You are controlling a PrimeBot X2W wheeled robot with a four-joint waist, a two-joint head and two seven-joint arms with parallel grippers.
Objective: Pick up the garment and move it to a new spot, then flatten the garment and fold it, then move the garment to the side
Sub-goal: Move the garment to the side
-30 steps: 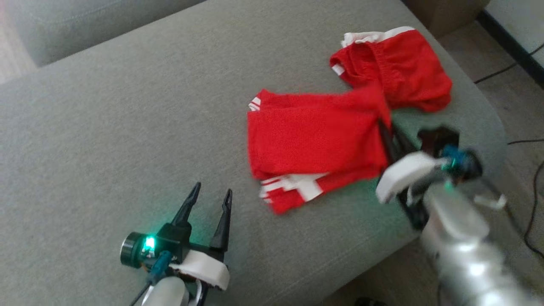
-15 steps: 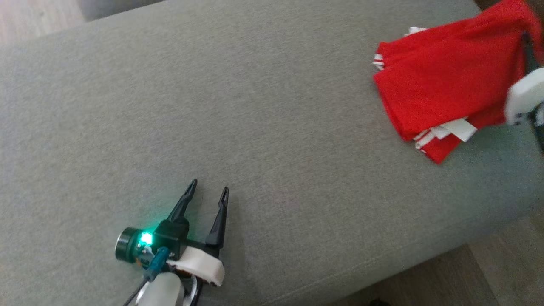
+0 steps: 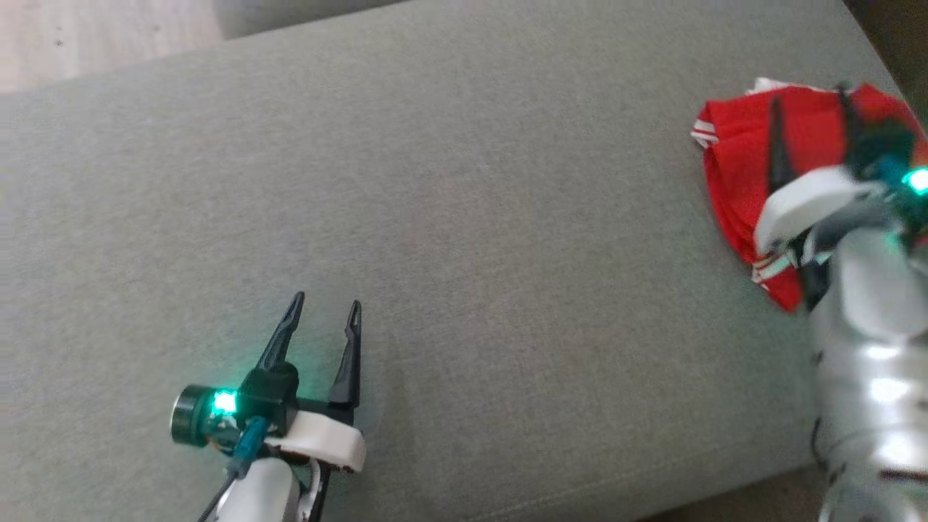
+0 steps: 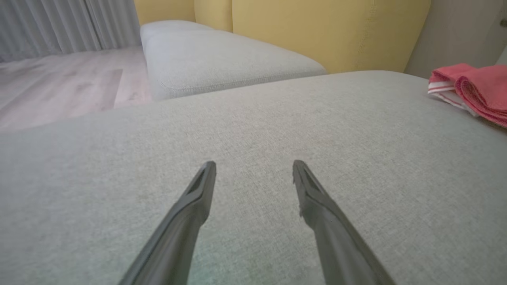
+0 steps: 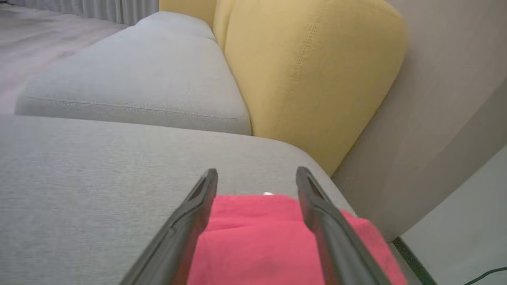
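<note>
Red garment [image 3: 732, 174] lies folded at the right end of the grey cushion [image 3: 464, 217], under the right gripper [image 3: 810, 127] — fingers spread, nothing pinched. Left gripper [image 3: 326, 312] spread too, over bare cushion. Cloth looks light, soft, floppy — prob. best pinched thru all layers at a folded edge.

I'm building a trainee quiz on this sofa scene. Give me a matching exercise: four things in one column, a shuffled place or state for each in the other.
1. red garment
2. left end effector
3. right end effector
4. yellow backrest

a. open, over bare grey cushion
b. upright, behind the cushion
c. folded, near the cushion's right edge
d. open, above the red garment

Pairs: 1-c; 2-a; 3-d; 4-b
</note>
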